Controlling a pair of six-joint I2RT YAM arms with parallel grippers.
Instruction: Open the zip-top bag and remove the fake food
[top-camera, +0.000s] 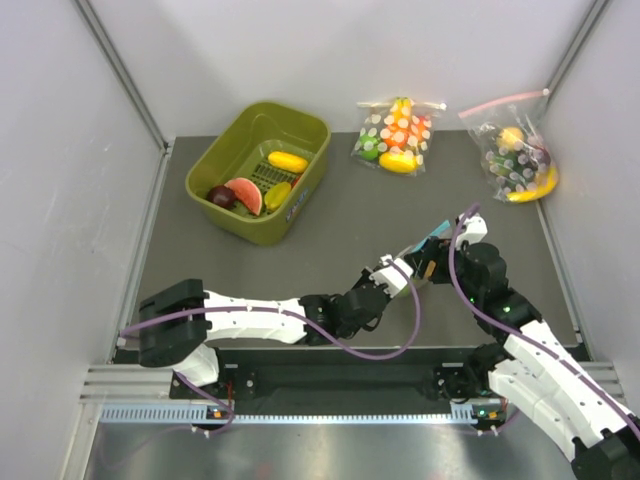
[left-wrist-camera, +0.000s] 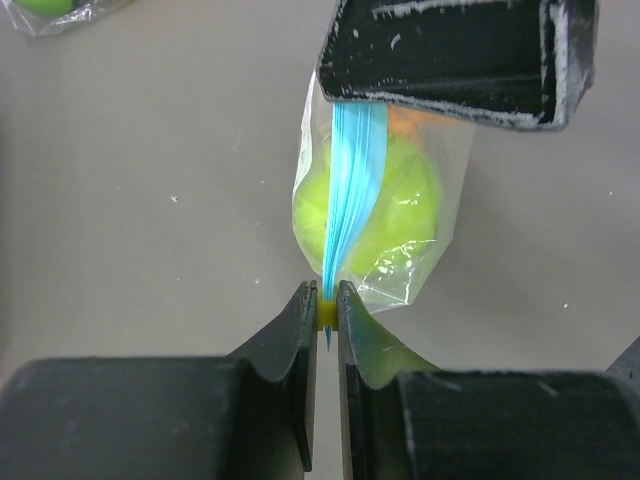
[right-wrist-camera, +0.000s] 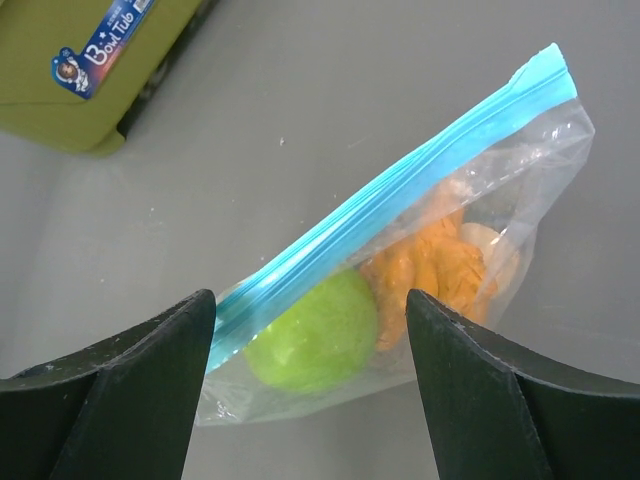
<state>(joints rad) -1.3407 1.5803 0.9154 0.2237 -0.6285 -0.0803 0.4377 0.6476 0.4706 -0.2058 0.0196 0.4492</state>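
The zip-top bag (top-camera: 436, 236) is held up over the dark table at centre right, its light-blue zip strip (right-wrist-camera: 400, 190) on top. It holds the fake food: a round green fruit (right-wrist-camera: 315, 335) and orange pieces (right-wrist-camera: 440, 265). My left gripper (left-wrist-camera: 327, 295) is shut on the end of the zip strip (left-wrist-camera: 355, 170), on a small yellow slider (left-wrist-camera: 327, 312). In the top view the left gripper (top-camera: 408, 266) is at the bag's left end. My right gripper (right-wrist-camera: 310, 297) is open, its jaws in front of the bag and not touching it; in the top view it (top-camera: 440, 255) is right beside the bag.
An olive-green bin (top-camera: 300, 125) with yellow, red and purple toy pieces stands at the back left. Two white-dotted bags with pink strips lie at the back, one in the centre (top-camera: 393, 135) and one at the right (top-camera: 515, 150). Walls close in both sides.
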